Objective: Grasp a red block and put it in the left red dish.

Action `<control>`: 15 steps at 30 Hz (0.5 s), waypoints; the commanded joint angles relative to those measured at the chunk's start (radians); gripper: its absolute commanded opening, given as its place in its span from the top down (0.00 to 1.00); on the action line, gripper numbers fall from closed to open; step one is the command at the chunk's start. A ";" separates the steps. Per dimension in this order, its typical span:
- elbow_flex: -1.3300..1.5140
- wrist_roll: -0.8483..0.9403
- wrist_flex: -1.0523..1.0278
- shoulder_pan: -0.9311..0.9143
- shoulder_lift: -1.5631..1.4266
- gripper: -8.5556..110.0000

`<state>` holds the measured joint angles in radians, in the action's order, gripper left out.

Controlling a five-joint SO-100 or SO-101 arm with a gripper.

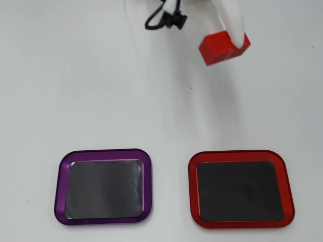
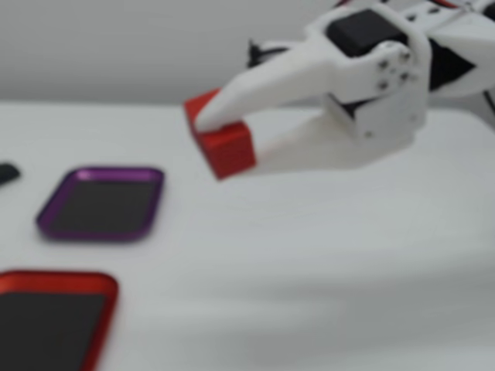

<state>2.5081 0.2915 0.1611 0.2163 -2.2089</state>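
My white gripper [image 2: 228, 143] is shut on the red block [image 2: 224, 147] and holds it in the air above the table. In the overhead view the red block [image 1: 222, 49] is at the top right with the gripper [image 1: 233, 41] closed over it. The red dish [image 1: 240, 157] lies at the bottom right of the overhead view, well below the block, and its dark inside holds nothing. In the fixed view the red dish [image 2: 54, 280] is at the bottom left, cut by the frame edge.
A purple-rimmed tray [image 1: 103, 153] lies left of the red dish in the overhead view, and behind it in the fixed view [image 2: 104, 174]. Black cables [image 1: 164, 17] hang at the top of the overhead view. A small dark object [image 2: 6, 173] sits at the fixed view's left edge.
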 commanded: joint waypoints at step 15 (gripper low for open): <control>-0.709 -0.140 -0.138 0.025 0.799 0.93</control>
<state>1.9052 0.1595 0.0491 0.2470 -1.4327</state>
